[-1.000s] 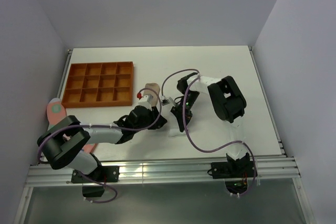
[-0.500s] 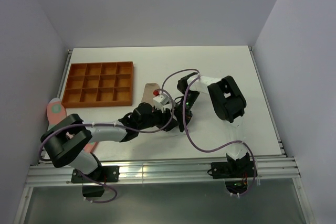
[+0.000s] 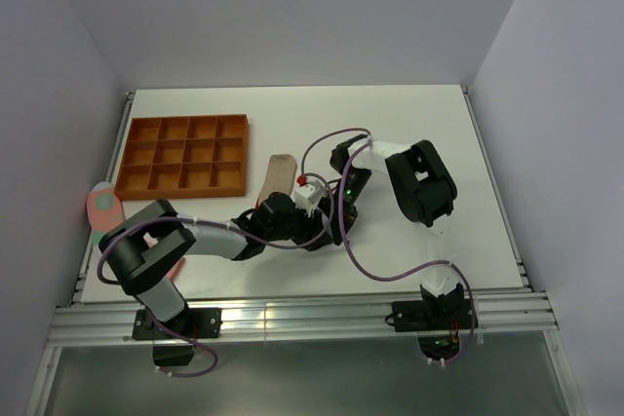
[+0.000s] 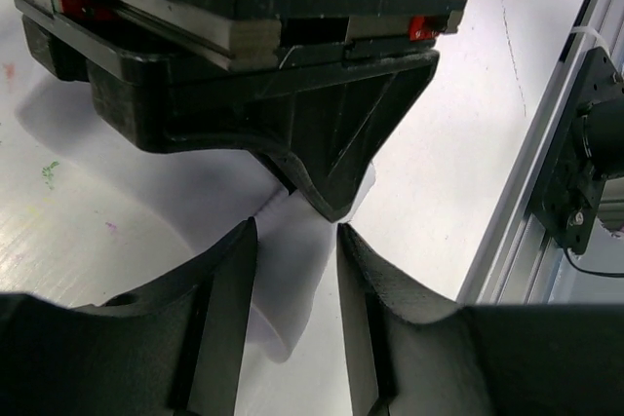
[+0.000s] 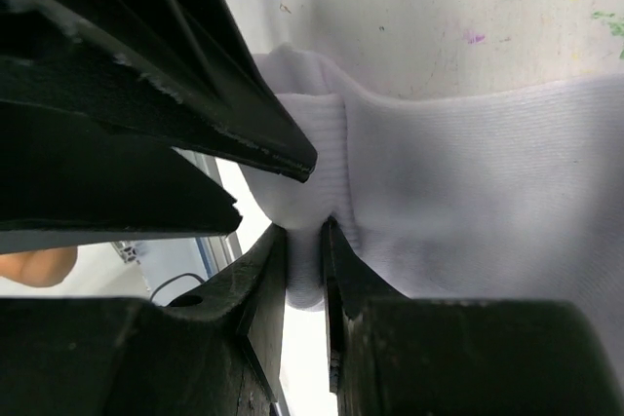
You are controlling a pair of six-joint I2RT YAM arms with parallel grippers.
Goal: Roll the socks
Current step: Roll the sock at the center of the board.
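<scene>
A white sock (image 5: 468,172) lies on the table under both grippers; its cuff stripes do not show. My right gripper (image 5: 303,241) is shut on a bunched fold at the sock's edge. My left gripper (image 4: 295,236) faces it from the left, open, with a white fold (image 4: 283,309) of the same sock between its fingers and a gap on the right side. In the top view the two grippers (image 3: 327,229) meet at mid-table and hide that sock. A beige sock (image 3: 280,170) lies flat just beyond them. A pink sock (image 3: 101,205) rests at the table's left edge.
An orange compartment tray (image 3: 183,155) stands at the back left. The aluminium rail (image 3: 292,314) runs along the near edge, close to the grippers. Purple cables (image 3: 390,270) loop from the right arm over the table.
My left arm has swung right to meet the right gripper, uncovering the beige sock. The right gripper has kept its place and its grip.
</scene>
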